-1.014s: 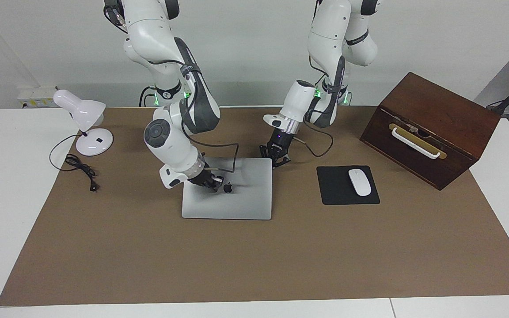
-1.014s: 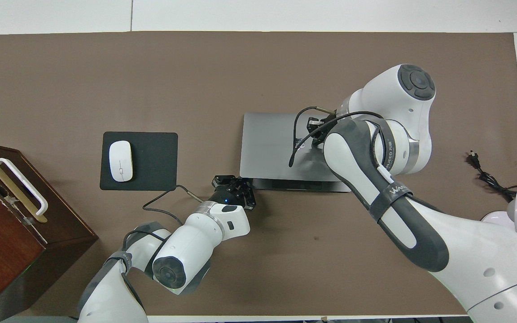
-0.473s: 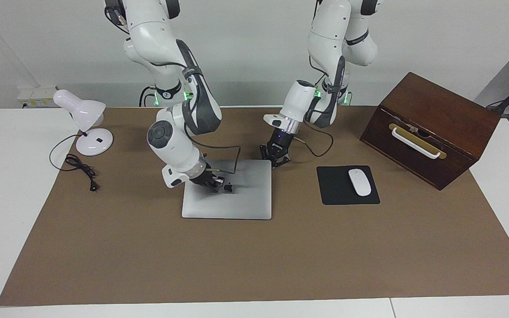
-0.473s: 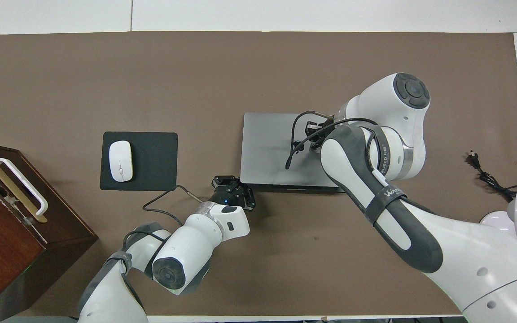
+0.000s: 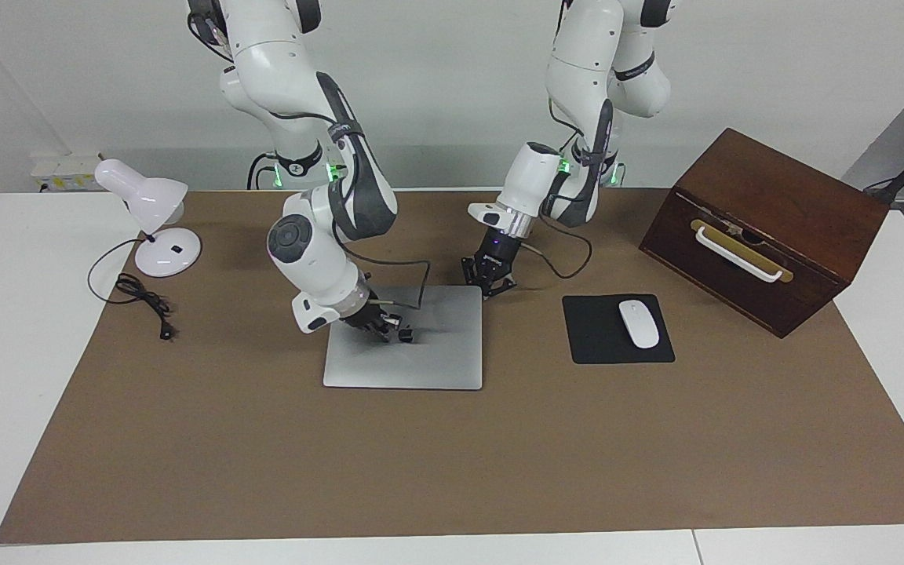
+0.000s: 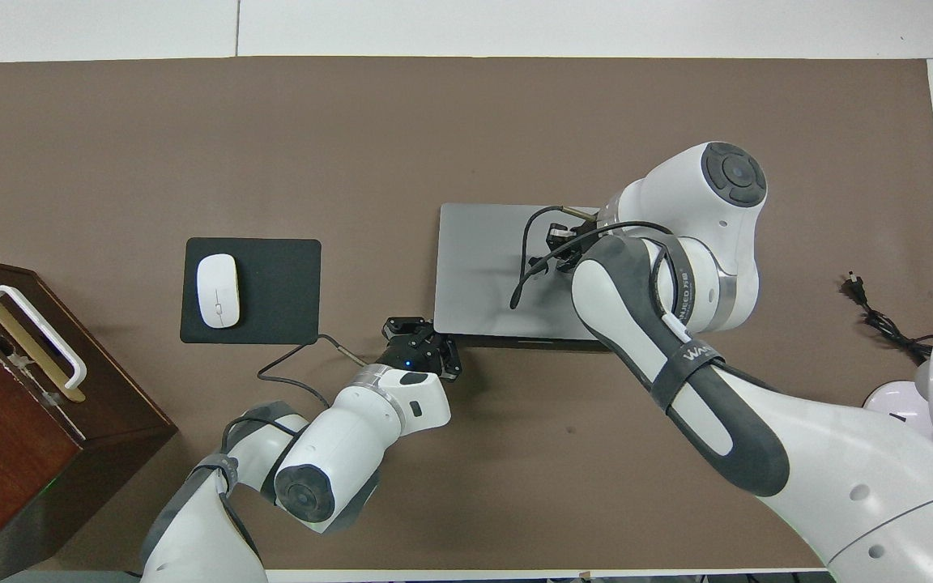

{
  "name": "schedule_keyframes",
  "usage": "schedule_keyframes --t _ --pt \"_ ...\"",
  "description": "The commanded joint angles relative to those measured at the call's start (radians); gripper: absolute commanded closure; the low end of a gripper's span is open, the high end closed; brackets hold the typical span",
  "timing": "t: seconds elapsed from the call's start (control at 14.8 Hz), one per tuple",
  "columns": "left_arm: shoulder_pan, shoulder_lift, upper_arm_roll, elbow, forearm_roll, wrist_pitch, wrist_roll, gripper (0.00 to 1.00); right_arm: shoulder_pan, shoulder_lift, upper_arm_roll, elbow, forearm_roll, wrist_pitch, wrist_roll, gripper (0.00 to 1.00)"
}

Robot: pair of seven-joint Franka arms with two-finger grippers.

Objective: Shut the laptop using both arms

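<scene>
The silver-grey laptop (image 5: 436, 357) lies in the middle of the brown mat, its lid almost flat on its base. In the overhead view the laptop (image 6: 479, 267) shows only a thin dark strip of base along the edge nearer the robots. My right gripper (image 5: 385, 326) rests on the lid next to the dark logo; it also shows in the overhead view (image 6: 557, 243). My left gripper (image 5: 488, 278) is low at the laptop's corner nearest the robots toward the left arm's end, and shows in the overhead view (image 6: 418, 346).
A black mouse pad (image 5: 593, 337) with a white mouse (image 5: 639, 323) lies beside the laptop toward the left arm's end. A brown wooden box (image 5: 766, 196) with a white handle stands further that way. A white desk lamp (image 5: 150, 212) and its cable (image 5: 146, 302) are at the right arm's end.
The right gripper has pushed the lid lower, so the lid lies flatter and less of the base shows. The left gripper has stayed at the corner.
</scene>
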Motion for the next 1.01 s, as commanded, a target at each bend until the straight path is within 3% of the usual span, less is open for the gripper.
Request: schedule_keyframes --t 0.0,0.2,0.47,0.95 --pt "-0.036 0.047 0.016 -0.083 -0.01 -0.035 0.009 1.0 0.005 -0.024 0.004 -0.043 0.025 0.03 0.018 1.0" --pt "-0.036 0.047 0.016 -0.082 -0.01 -0.035 0.011 1.0 -0.007 -0.032 0.002 -0.015 0.024 0.009 0.02 1.0" --pt "-0.034 0.047 0.016 -0.076 -0.01 -0.035 0.009 1.0 -0.056 -0.075 -0.011 0.06 -0.008 -0.112 0.011 1.0" --pt "-0.022 0.018 0.016 -0.072 -0.01 -0.035 -0.009 1.0 -0.165 -0.13 -0.01 0.143 -0.258 -0.18 -0.103 1.0"
